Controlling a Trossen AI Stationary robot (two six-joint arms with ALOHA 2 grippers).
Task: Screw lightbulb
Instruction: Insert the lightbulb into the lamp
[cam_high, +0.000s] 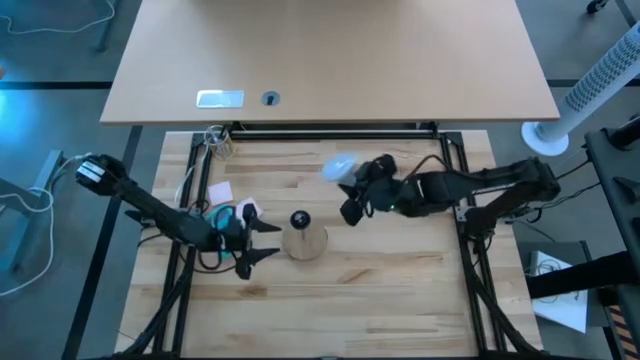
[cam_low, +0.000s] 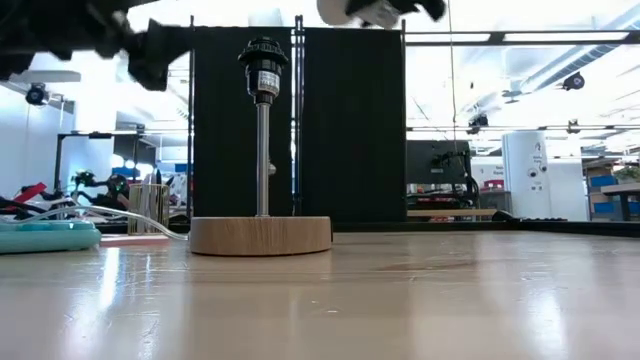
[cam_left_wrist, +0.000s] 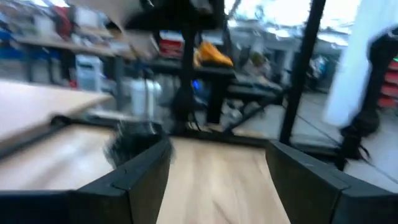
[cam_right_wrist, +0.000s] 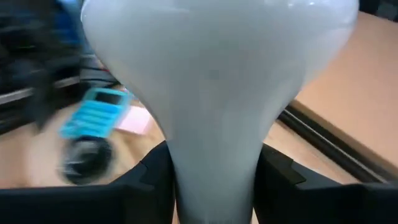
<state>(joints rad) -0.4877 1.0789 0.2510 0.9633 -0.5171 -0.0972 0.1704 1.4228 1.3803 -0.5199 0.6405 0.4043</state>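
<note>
The left gripper (cam_high: 262, 242) waits with fingers spread beside the wooden base (cam_high: 306, 243). Farther off, the right gripper (cam_high: 352, 195) is clamped on the lightbulb (cam_right_wrist: 214, 87) in the air (carrying step, I judge); next, line it up over the socket (cam_low: 263, 55). The bulb's screw neck is hidden.

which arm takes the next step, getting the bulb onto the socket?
Right. Its gripper already holds the bulb by the neck, raised beside the socket. The left gripper is open and empty at the wooden base.
</note>
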